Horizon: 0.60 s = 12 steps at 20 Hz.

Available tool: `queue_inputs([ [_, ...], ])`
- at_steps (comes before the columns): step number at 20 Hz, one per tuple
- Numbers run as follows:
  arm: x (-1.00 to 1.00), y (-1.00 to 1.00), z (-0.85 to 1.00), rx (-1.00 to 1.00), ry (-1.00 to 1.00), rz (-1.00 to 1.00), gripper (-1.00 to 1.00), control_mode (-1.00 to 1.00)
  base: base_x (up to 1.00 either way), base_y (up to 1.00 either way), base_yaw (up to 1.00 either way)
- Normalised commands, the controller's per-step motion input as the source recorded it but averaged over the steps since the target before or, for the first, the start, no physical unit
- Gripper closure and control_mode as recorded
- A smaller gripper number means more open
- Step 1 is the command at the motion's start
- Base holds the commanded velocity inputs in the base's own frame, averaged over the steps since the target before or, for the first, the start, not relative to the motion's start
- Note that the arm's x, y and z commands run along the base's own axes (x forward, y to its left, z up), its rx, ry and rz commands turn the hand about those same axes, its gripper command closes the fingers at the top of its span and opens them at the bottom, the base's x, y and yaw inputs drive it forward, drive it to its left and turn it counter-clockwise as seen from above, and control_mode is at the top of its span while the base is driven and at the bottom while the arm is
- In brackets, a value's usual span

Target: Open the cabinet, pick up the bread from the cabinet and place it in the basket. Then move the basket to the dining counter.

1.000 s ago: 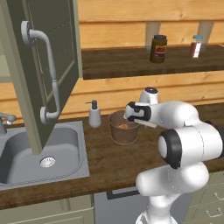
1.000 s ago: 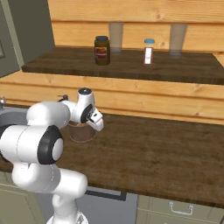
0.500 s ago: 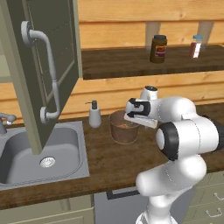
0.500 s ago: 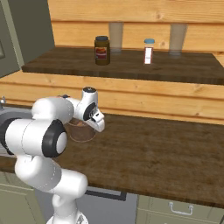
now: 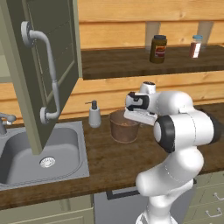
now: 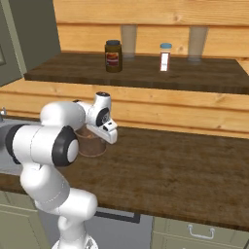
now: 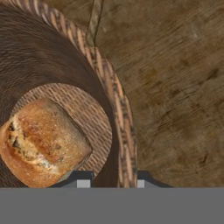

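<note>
End effector (image 7: 111, 179) at basket (image 5: 124, 127) rim, finger tips astride the woven wall, one inside, one outside, closed narrow upon the rim (image 7: 124, 131). Listed left to right, left base view: sink (image 5: 26, 157), grey metal, sunk in desk (image 5: 109, 162), faucet (image 5: 4, 120) at far left edge; cabinet (image 5: 48, 65) door, grey-green, recessed panel, swung open over the sink, long curved bar handle (image 5: 46, 74) facing out; soap bottle (image 5: 94, 114), pale, pump top, upright against the wood wall, just beside the basket; basket, round, brown, tapering toward base, upright on dark plank desk between soap bottle and arm; bread (image 7: 41, 142), orange-brown crusted lump, lying on basket floor, well smaller than the mouth, apart from the finger tips; hand, white with dark joint, level with basket mouth on its right side. Upper shelf (image 5: 131, 63), dark wood: brown jar (image 5: 158, 48) with dark lid, labelled; small bottle (image 5: 195, 46), blue cap, right of jar, apart. Lower right: drawer fronts (image 5: 205, 205), pale grey-green, small metal pulls.
</note>
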Motion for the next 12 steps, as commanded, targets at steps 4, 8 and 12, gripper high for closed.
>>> queue_inputs([
  [4, -0.04, 0.03, -0.04, 0.00, 0.01, -0.01, 1.00, -1.00, 0.00, 0.00, 0.00],
  [8, -0.42, -0.07, 0.06, 0.04, -0.09, -0.13, 1.00, -1.00, 0.00, 0.00, 0.00],
  [12, -0.49, 0.00, 0.29, 0.05, -0.11, -0.09, 1.00, -1.00, 0.00, 0.00, 0.00],
])
